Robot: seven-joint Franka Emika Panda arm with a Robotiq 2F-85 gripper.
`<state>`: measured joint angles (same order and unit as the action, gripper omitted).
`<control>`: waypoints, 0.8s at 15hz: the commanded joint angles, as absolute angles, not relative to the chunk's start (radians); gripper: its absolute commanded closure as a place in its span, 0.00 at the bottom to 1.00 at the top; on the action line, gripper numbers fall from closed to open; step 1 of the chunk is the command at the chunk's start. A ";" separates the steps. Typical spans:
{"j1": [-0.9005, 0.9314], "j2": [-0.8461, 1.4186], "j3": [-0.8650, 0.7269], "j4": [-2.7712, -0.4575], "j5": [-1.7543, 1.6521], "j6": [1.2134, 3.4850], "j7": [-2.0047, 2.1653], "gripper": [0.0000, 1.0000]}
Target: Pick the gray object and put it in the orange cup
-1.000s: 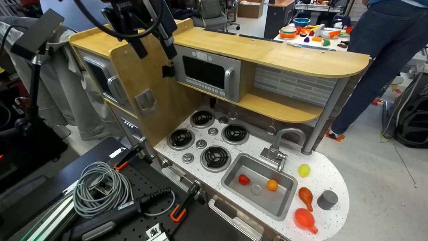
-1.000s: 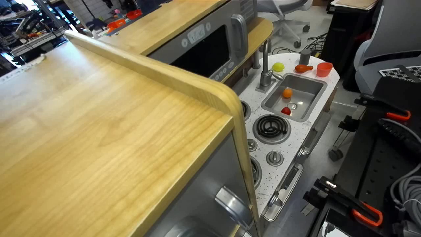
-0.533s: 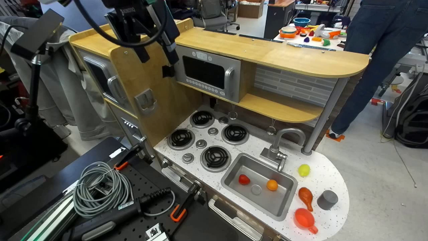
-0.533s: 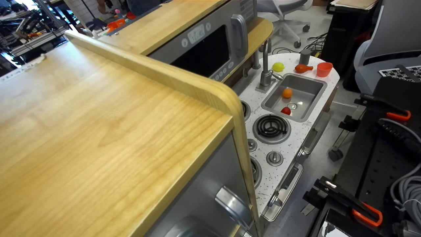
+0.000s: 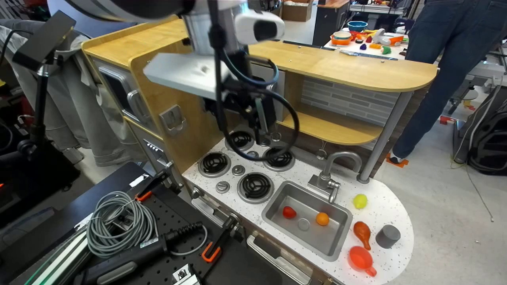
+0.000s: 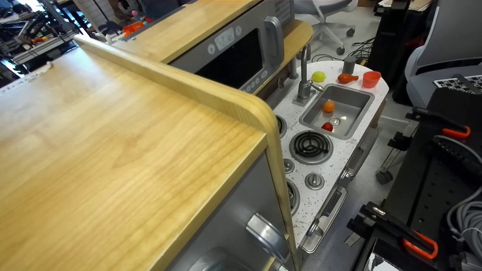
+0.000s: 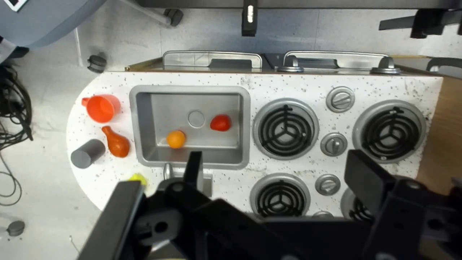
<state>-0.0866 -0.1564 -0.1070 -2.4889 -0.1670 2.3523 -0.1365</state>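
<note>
Two toys [image 7: 175, 139] in sink [image 7: 246, 126] beside orange cup [image 7: 102, 108]

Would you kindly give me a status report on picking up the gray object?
Fingers spread apart, holding nothing. Gray object upright on the counter, orange cup nearby. Orange-brown toy close to both, possibly in the way.

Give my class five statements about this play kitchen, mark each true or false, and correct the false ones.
1. The gray object and the orange cup are on the white counter. True.
2. The gray object is inside the orange cup. False: they stand apart.
3. The round orange toy and the red toy lie in the sink. True.
4. Those two toys touch. False: they lie apart.
5. The gripper is open, holding nothing. True.
</note>
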 commanded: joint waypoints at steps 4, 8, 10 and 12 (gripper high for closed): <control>-0.176 0.233 -0.176 -2.298 -0.105 2.462 -0.281 0.00; -0.248 0.378 -0.171 -2.173 -0.045 2.503 -0.282 0.00; -0.289 0.443 -0.160 -2.099 0.001 2.493 -0.293 0.00; -0.318 0.507 -0.162 -2.023 0.013 2.490 -0.292 0.00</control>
